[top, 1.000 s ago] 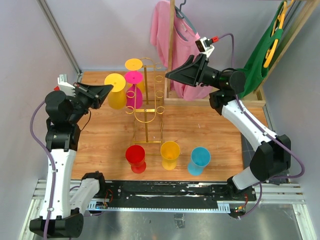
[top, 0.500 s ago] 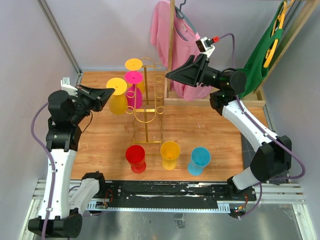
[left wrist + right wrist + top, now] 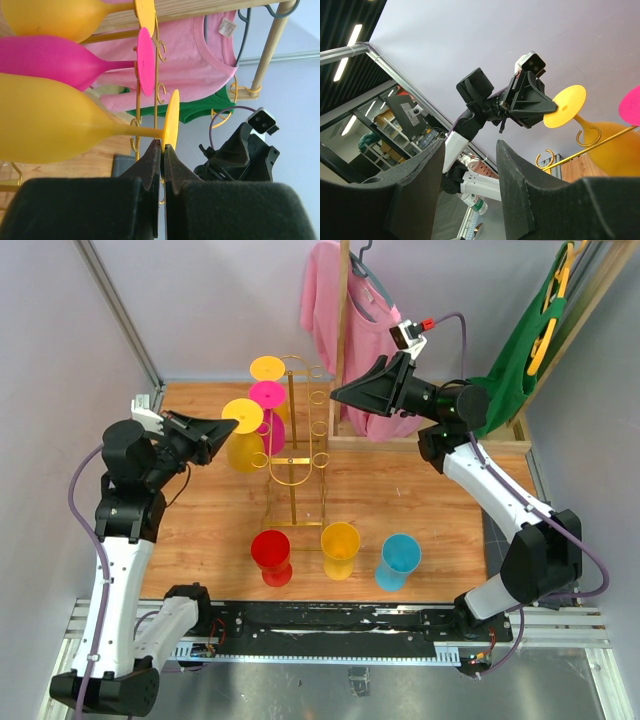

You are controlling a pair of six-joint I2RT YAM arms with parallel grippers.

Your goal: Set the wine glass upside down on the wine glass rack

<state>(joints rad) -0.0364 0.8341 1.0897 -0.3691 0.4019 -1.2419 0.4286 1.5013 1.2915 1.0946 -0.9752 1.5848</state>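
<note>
Grips glass [image 3: 55, 125] by foot rim alone in clamped left tool [image 3: 163, 150], with right tool [image 3: 470, 150] half-spread and empty; could pivot in so thin a pinch and strike pink glass [image 3: 60, 60] or rack [image 3: 290, 480].

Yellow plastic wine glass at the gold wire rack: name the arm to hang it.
Left. The left claw grips the foot of the inverted yellow plastic wine glass beside the gold wire rack. The right claw stands open and empty across the rack.
</note>
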